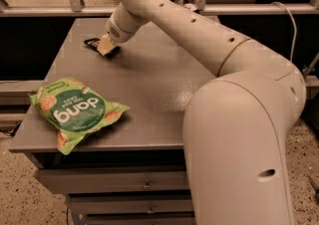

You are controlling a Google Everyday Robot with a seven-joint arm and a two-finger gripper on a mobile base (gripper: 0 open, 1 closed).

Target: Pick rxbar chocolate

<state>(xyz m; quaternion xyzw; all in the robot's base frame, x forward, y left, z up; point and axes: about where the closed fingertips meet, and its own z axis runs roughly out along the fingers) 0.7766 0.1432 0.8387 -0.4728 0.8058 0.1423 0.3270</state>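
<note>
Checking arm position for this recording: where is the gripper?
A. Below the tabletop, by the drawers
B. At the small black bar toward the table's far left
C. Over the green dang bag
B: the gripper is down at the rxbar chocolate on the far left part of the table, while the green dang bag lies apart at the near left corner.
</note>
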